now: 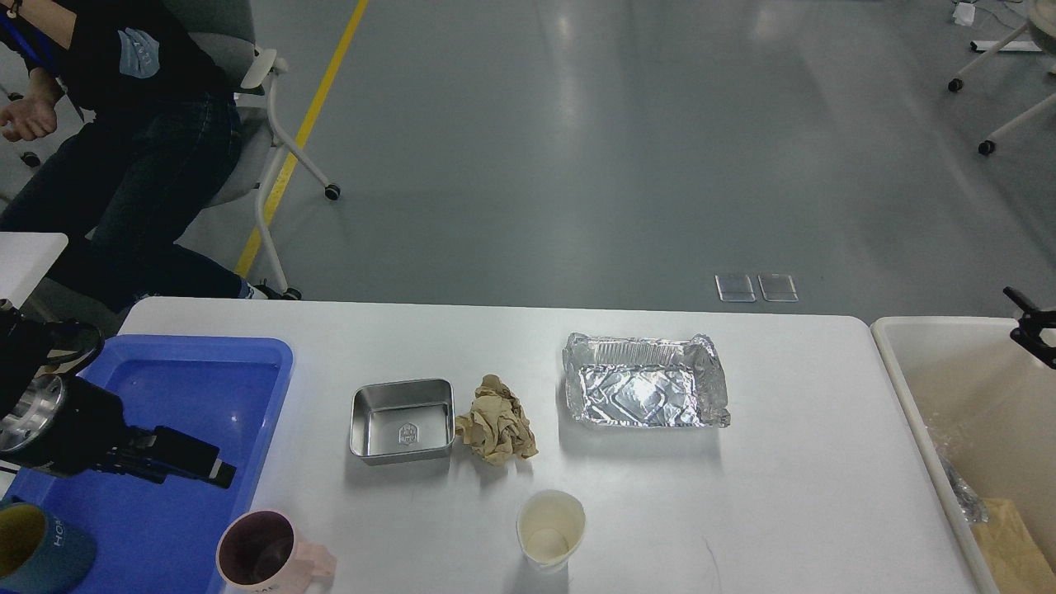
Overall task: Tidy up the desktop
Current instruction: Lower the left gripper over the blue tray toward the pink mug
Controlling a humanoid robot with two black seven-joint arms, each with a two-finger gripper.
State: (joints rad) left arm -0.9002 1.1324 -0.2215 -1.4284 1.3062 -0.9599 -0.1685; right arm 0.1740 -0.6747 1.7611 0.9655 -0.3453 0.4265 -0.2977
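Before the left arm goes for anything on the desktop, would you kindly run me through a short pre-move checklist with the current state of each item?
1. Left gripper free of any object: ok, nothing is seen between its fingers, and it hangs over the blue tray.
2. Left fingers open or shut: cannot tell, they look dark.
3. Right gripper clear of the desktop: ok, it is over the cream bin.
4. Crumpled brown paper reachable from above: ok, though it touches the steel tray.
5. Paper cup upright: ok.
6. Foil tray empty: ok.
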